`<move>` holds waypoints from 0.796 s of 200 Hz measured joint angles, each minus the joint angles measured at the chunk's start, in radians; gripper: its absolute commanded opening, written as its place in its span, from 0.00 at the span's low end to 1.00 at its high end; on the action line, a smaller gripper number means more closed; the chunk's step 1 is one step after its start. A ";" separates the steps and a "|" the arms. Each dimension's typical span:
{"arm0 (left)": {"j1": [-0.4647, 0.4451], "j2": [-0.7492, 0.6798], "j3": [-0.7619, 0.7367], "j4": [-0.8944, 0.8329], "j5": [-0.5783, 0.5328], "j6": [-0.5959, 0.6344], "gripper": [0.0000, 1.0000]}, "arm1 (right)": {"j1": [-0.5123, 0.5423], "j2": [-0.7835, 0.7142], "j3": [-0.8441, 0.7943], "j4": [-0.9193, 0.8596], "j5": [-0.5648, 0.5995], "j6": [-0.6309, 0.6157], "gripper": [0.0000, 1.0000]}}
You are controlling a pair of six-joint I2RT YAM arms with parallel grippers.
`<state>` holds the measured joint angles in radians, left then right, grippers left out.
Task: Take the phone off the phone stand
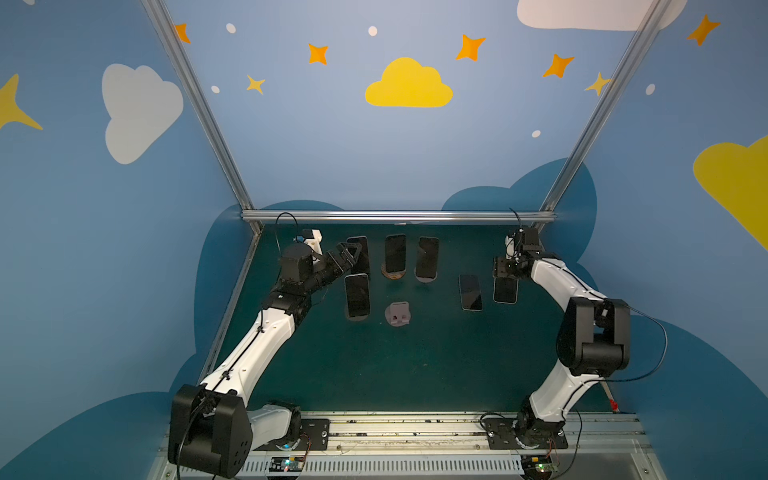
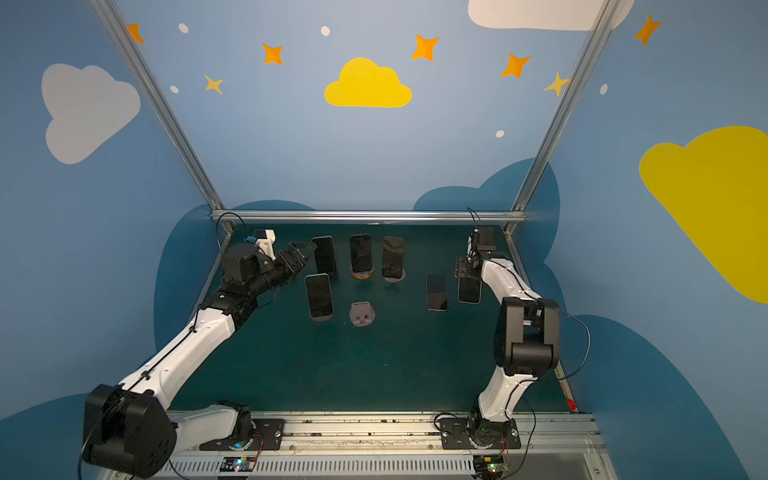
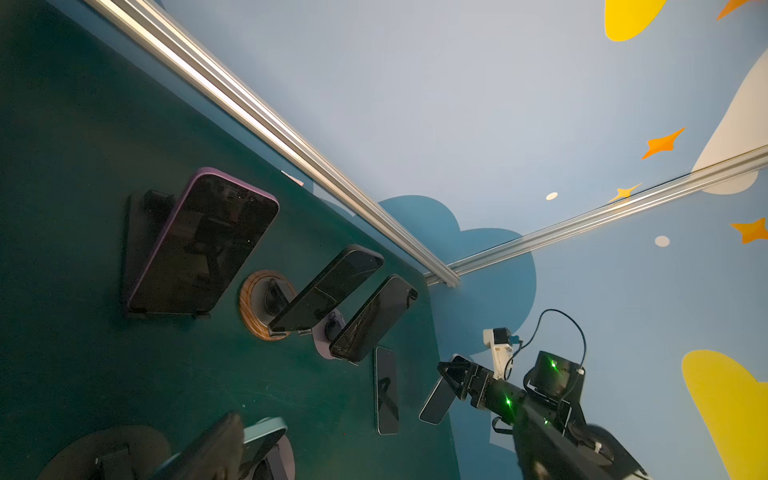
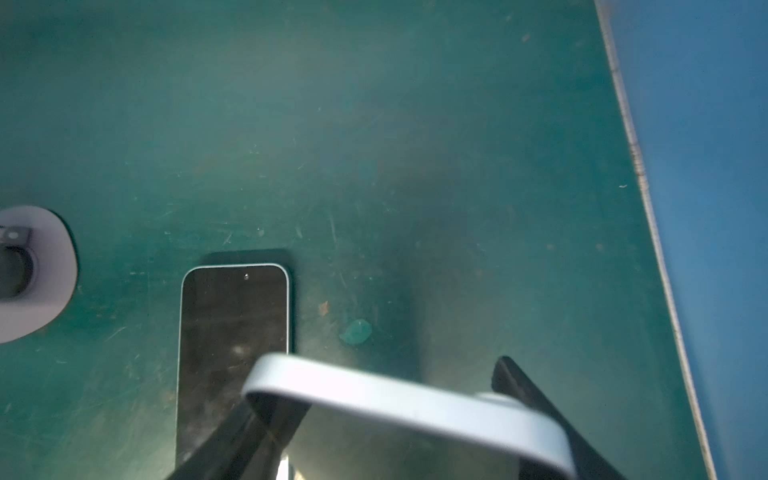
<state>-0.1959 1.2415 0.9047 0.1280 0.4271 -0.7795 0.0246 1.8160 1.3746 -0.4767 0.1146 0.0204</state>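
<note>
Pale-blue phone is hanging tilted from the right claw, which is pinching its upper end. It is hovering near the table's right edge, beside a flat phone. The left claw, spread, is hovering well apart at rear left.

Blue walls, painted clouds and stars (yellow, white, orange), aluminium rails, green tabletop

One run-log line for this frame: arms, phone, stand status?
left gripper: open, near back-left phone | right gripper: shut on light-blue phone | stand: empty
</note>
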 measured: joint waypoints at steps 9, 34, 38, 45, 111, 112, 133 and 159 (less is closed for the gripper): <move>0.001 0.004 0.000 0.000 0.004 -0.002 1.00 | -0.003 0.038 0.053 -0.050 -0.005 0.013 0.61; 0.005 0.007 0.000 0.003 0.009 -0.003 1.00 | -0.004 0.142 0.214 -0.185 -0.014 0.032 0.60; 0.006 0.007 0.000 0.003 0.010 -0.003 1.00 | -0.004 0.152 0.229 -0.201 -0.016 0.033 0.60; 0.006 0.007 0.000 0.003 0.010 -0.003 1.00 | -0.005 0.163 0.243 -0.224 -0.017 0.034 0.60; 0.006 0.034 0.000 0.011 0.016 -0.011 1.00 | -0.008 0.172 0.274 -0.396 -0.027 0.026 0.60; 0.006 0.034 0.000 0.011 0.016 -0.012 1.00 | -0.008 0.174 0.277 -0.401 -0.027 0.025 0.60; 0.006 0.036 0.000 0.013 0.018 -0.015 1.00 | -0.008 0.212 0.318 -0.429 -0.031 0.019 0.60; 0.006 0.049 0.000 0.018 0.025 -0.021 1.00 | -0.008 0.266 0.359 -0.450 -0.029 0.006 0.60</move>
<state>-0.1898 1.2907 0.9047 0.1459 0.4519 -0.8009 0.0166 2.0819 1.7340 -0.9268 0.0853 0.0265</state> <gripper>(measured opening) 0.996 0.726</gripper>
